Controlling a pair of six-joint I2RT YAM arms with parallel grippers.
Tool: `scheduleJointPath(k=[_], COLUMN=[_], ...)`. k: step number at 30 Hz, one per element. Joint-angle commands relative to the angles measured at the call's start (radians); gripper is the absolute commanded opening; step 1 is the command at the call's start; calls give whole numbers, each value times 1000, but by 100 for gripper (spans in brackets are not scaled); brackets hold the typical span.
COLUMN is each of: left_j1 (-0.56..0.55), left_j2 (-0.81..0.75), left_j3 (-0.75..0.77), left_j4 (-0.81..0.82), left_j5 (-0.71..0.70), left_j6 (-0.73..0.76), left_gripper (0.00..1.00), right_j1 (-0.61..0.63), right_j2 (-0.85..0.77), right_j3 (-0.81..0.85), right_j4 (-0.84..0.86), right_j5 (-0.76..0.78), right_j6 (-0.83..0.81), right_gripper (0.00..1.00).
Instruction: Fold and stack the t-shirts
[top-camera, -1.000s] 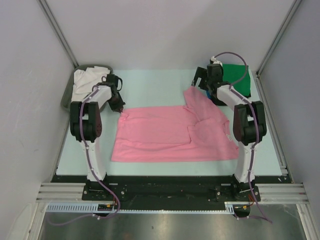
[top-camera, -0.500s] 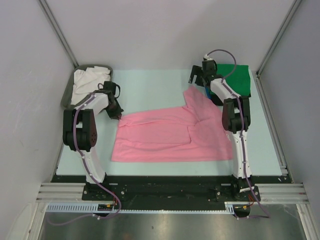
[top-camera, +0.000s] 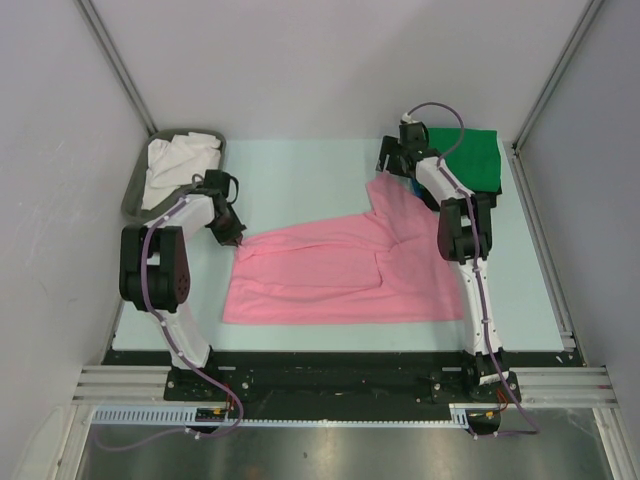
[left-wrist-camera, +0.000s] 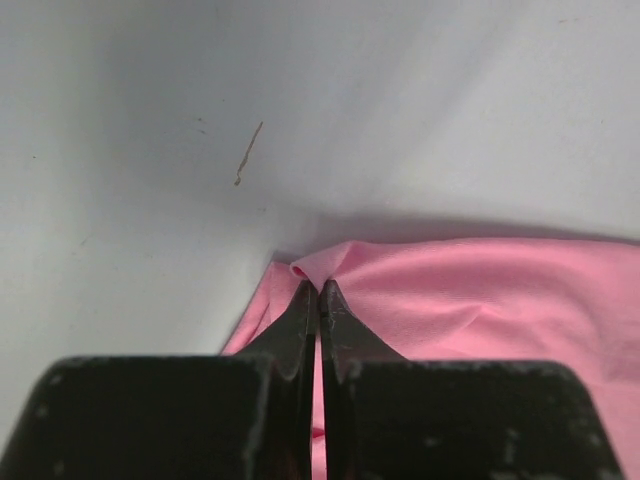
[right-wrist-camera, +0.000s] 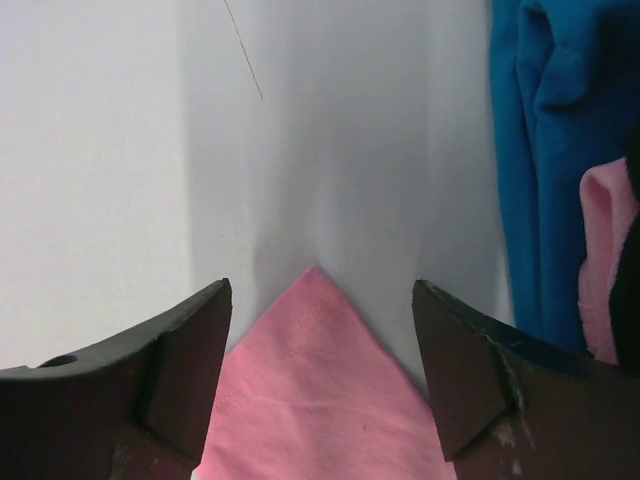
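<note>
- Gripping the far corners of the large pink soft-cloth t-shirt (top-camera: 340, 270) looks like the step in hand, setting up a fold. The shirt lies spread across the middle of the pale flat table (top-camera: 300, 170).
- The left gripper (left-wrist-camera: 318, 300) is pinched closed on the shirt's far-left corner, with a small pucker of pink cloth caught at its tips.
- The right gripper (right-wrist-camera: 320, 300) has its jaws wide apart, straddling the shirt's pointed far-right corner, which lies unclamped on the table between them.
- Next, I judge, the right jaws must close low enough to catch that corner. Both arms can then lift the far edge together.
- A folded green cloth t-shirt (top-camera: 472, 160) and a blue cloth t-shirt (right-wrist-camera: 545, 150) lie just beside the right gripper.
</note>
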Motion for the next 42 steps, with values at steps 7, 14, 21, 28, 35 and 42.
scheduleJointPath(k=[7,14,21,28,35,42], left_j1=[18,22,27,27,31,30], left_j2=[-33,-41,-44,-61,-77,-91], left_j3=[-2,-8,6,78,147,156], left_j4=[20,23,14,-25,-38,-15], left_j5=[36,45,47,38,49,84], left_j6=[-30,-29,-25,-9,19,37], left_gripper=[0,0,0,0,0,0], right_j1=[51,65,63,62,63,45], right_j2=[57,71,80,-85,-386,-728], right_j3=[63,84,132,25,-254,-639], right_j4=[-124,-140,-143,-72,-48,32], right_j5=[71,123,166,215,227,242], right_j6=[-69,-77,-88,-94,-103,-60], right_gripper=[62,28,0,0,0,0])
